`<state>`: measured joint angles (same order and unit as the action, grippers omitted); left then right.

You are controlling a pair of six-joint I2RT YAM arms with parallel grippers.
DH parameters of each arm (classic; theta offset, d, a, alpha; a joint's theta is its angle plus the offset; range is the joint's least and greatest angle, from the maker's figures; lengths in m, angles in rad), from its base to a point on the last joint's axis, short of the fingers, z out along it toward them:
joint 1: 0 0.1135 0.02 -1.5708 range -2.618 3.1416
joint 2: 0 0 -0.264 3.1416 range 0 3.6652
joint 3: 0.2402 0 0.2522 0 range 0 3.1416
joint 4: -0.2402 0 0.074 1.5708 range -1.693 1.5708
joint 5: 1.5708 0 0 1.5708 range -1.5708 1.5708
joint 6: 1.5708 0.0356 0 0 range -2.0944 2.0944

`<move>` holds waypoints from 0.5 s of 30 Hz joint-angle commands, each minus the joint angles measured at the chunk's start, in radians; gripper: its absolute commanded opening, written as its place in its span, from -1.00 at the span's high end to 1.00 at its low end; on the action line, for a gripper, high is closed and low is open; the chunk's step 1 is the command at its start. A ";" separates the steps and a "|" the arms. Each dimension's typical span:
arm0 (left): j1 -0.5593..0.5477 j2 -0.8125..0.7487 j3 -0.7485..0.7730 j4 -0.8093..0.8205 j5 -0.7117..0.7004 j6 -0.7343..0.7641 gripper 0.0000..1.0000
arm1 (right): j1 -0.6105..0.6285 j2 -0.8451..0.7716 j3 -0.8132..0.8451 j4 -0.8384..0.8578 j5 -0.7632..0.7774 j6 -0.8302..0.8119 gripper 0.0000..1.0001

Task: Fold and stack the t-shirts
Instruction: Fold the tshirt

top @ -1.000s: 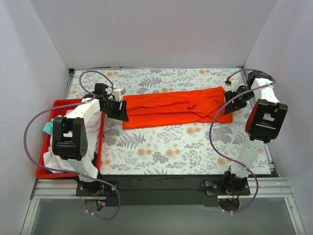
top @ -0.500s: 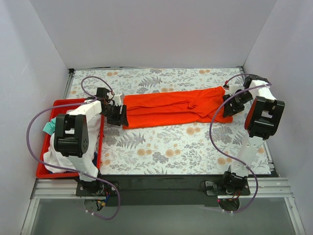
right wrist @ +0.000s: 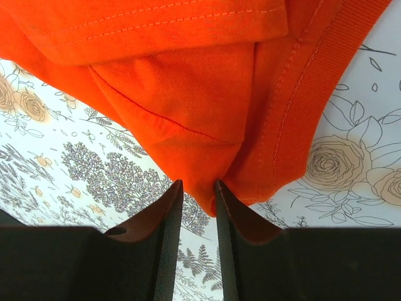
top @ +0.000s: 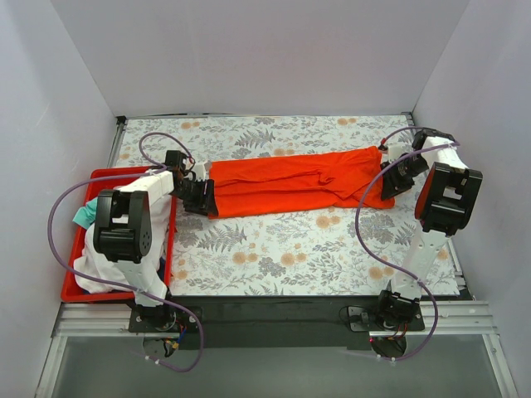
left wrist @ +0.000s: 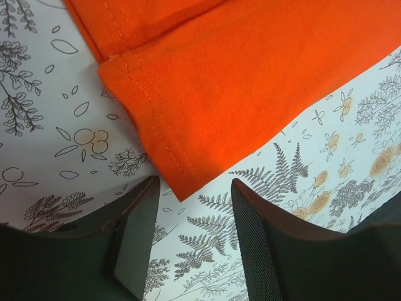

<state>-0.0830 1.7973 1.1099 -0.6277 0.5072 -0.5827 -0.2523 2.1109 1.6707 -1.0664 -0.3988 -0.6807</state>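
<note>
The orange-red t-shirt point(top: 290, 182) lies as a long folded band across the far middle of the table. My left gripper point(top: 202, 196) is low at its near-left corner. In the left wrist view the left gripper point(left wrist: 194, 185) is open, with the hemmed corner of the t-shirt point(left wrist: 238, 81) just reaching the gap between its fingertips. My right gripper point(top: 392, 180) is at the shirt's right end. In the right wrist view its jaws point(right wrist: 198, 185) stand narrowly open, and a tip of the t-shirt point(right wrist: 188, 94) hangs between the fingertips. White point(top: 91, 269) and teal point(top: 80, 215) shirts lie in the bin.
A red plastic bin point(top: 116, 172) sits at the table's left edge under the left arm. White walls close in the left, back and right sides. Purple cables loop off both arms. The floral tablecloth point(top: 299, 240) covers the table.
The left gripper has shifted slightly nearer, onto the shirt's near-left corner. The right gripper has lowered at the shirt's right end. The shirt lies as before.
</note>
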 commanded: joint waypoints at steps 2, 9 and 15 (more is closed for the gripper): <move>0.000 -0.010 0.018 0.026 0.047 -0.019 0.07 | -0.001 0.003 -0.005 0.000 -0.014 -0.002 0.35; -0.001 0.002 0.042 0.034 0.060 -0.028 0.22 | -0.001 0.006 -0.005 -0.001 -0.014 -0.002 0.41; -0.001 -0.004 0.042 0.036 0.050 -0.028 0.53 | -0.001 0.006 0.003 -0.001 -0.009 -0.003 0.57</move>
<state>-0.0830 1.8069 1.1263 -0.6052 0.5400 -0.6102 -0.2523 2.1162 1.6707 -1.0664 -0.3988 -0.6819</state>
